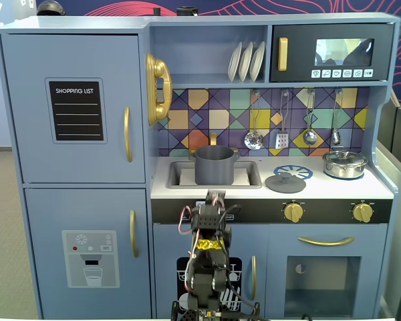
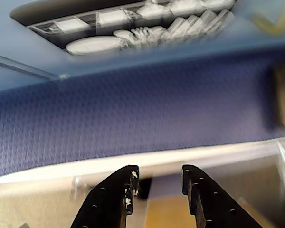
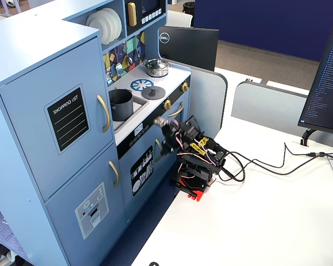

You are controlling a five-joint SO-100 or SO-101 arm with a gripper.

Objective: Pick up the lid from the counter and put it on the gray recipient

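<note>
Lid (image 1: 285, 181) lies between gray recipient (image 1: 214, 165) and silver pot (image 1: 345, 164).

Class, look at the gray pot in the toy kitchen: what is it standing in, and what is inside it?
The gray pot stands in the sink, uncovered; its lid lies on the counter beside it. The pot's inside looks dark, and its bottom is hidden by its walls.

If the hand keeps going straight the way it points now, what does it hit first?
Probably the toy kitchen's front. The hand is open and empty, and the wrist view beyond it shows the dishwasher panel. It sits below the counter, so neither the lid nor the gray pot is in line.
</note>
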